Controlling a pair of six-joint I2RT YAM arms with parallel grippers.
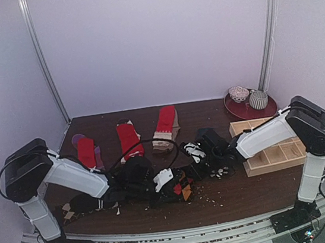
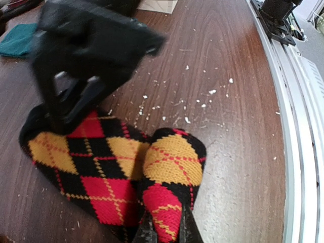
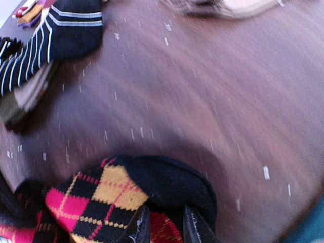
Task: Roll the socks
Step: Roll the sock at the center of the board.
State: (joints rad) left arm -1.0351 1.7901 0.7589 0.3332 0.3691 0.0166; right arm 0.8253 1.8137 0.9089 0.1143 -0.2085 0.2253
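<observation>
A black argyle sock (image 2: 111,167) with red and orange diamonds lies on the wooden table, one end folded over. My left gripper (image 2: 166,230) is shut on that folded end. At the sock's far end my right gripper (image 2: 68,109) comes down, blurred. In the right wrist view the right gripper (image 3: 164,228) pinches the argyle sock (image 3: 116,190) between its fingers. From above, both grippers meet over the argyle sock (image 1: 182,191) near the table's front middle. More socks lie apart: three red ones (image 1: 129,139) at the back and a black-and-white striped one (image 3: 50,35).
A wooden compartment tray (image 1: 270,146) sits at the right. A red plate (image 1: 251,108) with two bowls stands behind it. A teal sock (image 2: 17,40) lies beyond the argyle one. White crumbs dot the table. A metal rail (image 2: 298,126) runs along the near edge.
</observation>
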